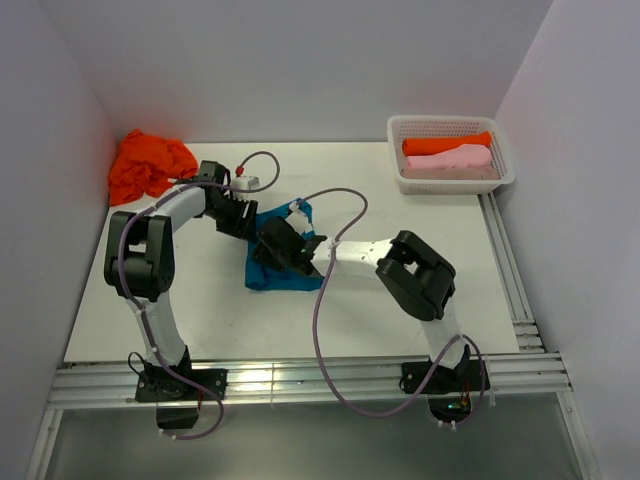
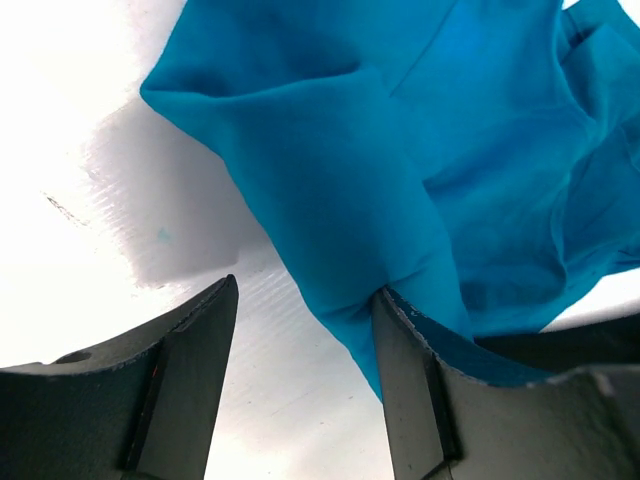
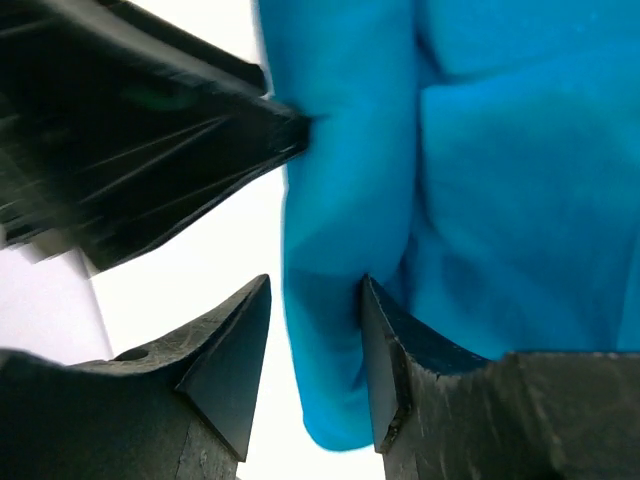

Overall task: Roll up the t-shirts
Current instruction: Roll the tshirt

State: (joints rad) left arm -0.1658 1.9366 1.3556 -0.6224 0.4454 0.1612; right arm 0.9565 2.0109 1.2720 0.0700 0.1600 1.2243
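Teal t-shirt [image 1: 268, 275]: mid-desk, bunched and creased, not laid flat, a roll just begun at its left edge. Thin, limp cloth. Judged light, with no stiffness to hold a shape; it will sag and drag wherever it is lifted and slide easily on the smooth desk [image 1: 400, 320].

Right gripper [image 3: 316, 285]: fingers stand either side of a hanging fold of the teal cloth. A sliver of desk shows beside one finger, so the fold looks loose, not clamped.

Left gripper [image 2: 305, 290]: jaws wide apart, low over the desk. A corner of the shirt drapes against one finger and nothing is pinched.

Hold advice: take a hem or shoulder edge, one gripper at each end, and pull taut. A mid-cloth pinch only gathers more wrinkles.

Outward: a loose orange t-shirt [image 1: 150, 165] is heaped at the far left corner. The white basket [image 1: 505, 170] at far right holds an orange roll [image 1: 445, 144] and a pink roll [image 1: 455, 159] side by side.
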